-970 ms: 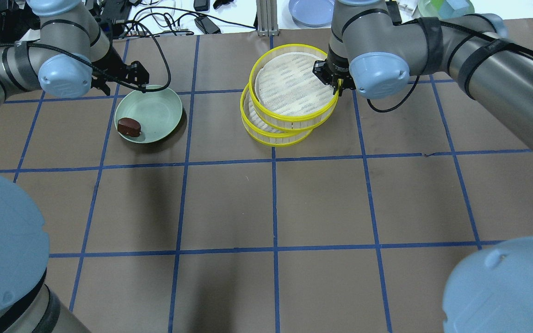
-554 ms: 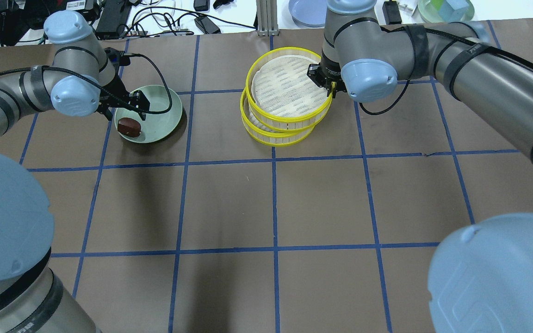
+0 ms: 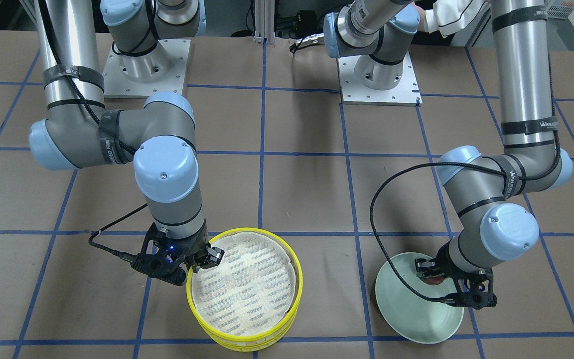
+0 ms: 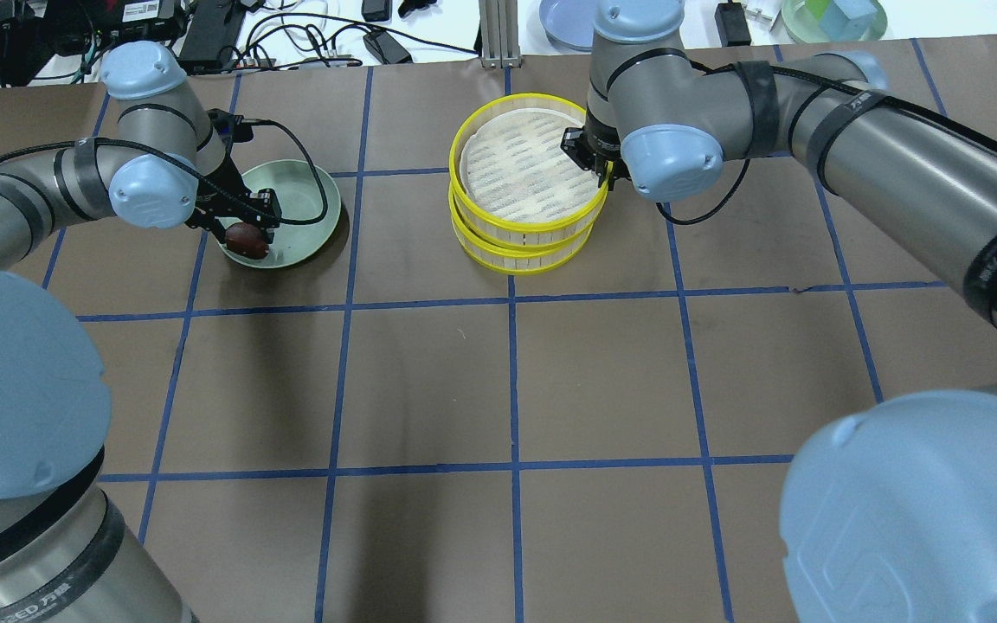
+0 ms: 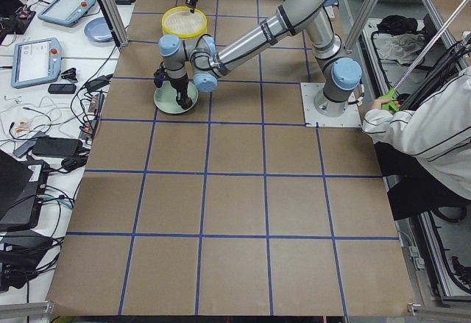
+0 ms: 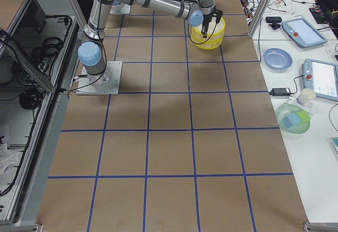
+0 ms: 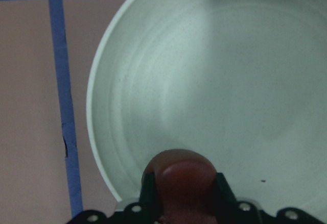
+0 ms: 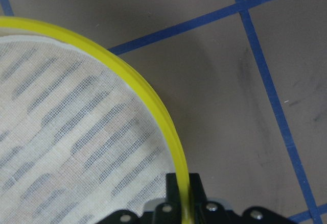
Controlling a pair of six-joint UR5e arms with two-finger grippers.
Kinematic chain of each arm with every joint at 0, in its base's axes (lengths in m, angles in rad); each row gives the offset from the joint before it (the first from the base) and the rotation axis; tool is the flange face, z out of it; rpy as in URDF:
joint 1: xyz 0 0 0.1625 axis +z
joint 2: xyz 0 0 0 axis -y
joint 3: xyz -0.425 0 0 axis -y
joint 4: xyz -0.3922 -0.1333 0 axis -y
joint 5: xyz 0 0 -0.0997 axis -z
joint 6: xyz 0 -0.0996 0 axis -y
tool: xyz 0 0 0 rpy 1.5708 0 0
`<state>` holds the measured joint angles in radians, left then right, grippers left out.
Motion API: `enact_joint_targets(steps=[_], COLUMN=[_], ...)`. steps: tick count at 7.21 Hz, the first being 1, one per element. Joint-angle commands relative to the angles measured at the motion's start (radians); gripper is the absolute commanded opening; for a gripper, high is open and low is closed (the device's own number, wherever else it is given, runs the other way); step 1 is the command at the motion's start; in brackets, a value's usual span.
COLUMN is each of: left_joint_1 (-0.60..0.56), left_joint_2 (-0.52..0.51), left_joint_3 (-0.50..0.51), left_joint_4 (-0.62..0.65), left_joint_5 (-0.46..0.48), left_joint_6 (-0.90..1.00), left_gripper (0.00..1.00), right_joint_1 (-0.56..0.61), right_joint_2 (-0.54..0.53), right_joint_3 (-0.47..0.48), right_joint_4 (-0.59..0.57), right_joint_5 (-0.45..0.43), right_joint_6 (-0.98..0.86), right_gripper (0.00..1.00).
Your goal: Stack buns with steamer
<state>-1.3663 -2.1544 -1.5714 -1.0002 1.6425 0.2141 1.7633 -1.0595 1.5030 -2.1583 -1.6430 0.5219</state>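
A dark reddish-brown bun (image 4: 246,240) lies at the near edge of a pale green plate (image 4: 299,203). My left gripper (image 4: 247,227) is down over it. In the left wrist view the fingers are closing on both sides of the bun (image 7: 179,175), which rests on the plate (image 7: 230,81). My right gripper (image 4: 600,173) is shut on the yellow rim of the upper steamer tier (image 4: 524,169). That tier sits almost squarely over the lower tier (image 4: 520,255). The rim (image 8: 148,96) runs between the right fingers. The cream-white bun is out of view.
A lilac plate (image 4: 581,19), a green bowl (image 4: 832,13) and cables with devices (image 4: 308,35) lie beyond the table's far edge. A seated operator (image 5: 427,117) shows beside the robot bases in the exterior left view.
My left gripper came down and toward me from the plate's far rim onto the dark bun. My right gripper carried the upper steamer tier left until it sits nearly aligned over the lower tier.
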Motion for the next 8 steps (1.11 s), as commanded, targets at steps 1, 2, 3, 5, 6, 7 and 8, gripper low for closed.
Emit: enact_joint_targets(steps=[1,2,3,5,6,7,8], left_joint_1=[0.001,0.001,0.0,0.0,-0.011,-0.023,-0.031], left_joint_2=[0.004,0.02,0.036,0.085,0.109,0.132,0.16], left_joint_3=[0.02,0.034,0.04,0.044,0.044,0.044,0.042], left_joint_4=[-0.001,-0.001,-0.001,-0.003,-0.008,-0.012,-0.026], left_joint_5=[-0.001,-0.007,-0.009,-0.056,-0.061,-0.085,-0.124], left_joint_6=[0.019,0.007,0.004,-0.076,-0.129,-0.18,-0.224], left_gripper=[0.0,0.0,0.0,0.0,0.0,0.0,0.0], right_joint_1=[0.004,0.004,0.004,0.01,0.008,0.008,-0.005], right_joint_2=[0.009,0.01,0.01,0.004,-0.005,-0.052,-0.104], right_joint_3=[0.002,0.003,0.014,0.035,0.033,0.028,0.022], right_joint_4=[-0.002,-0.002,-0.009,-0.003,0.003,0.015,0.068], right_joint_5=[-0.005,-0.003,-0.004,-0.003,-0.003,-0.003,-0.001], right_joint_6=[0.003,0.004,0.003,0.003,-0.012,-0.04,-0.104], right_gripper=[0.0,0.0,0.97,1.0,1.0,1.0,1.0])
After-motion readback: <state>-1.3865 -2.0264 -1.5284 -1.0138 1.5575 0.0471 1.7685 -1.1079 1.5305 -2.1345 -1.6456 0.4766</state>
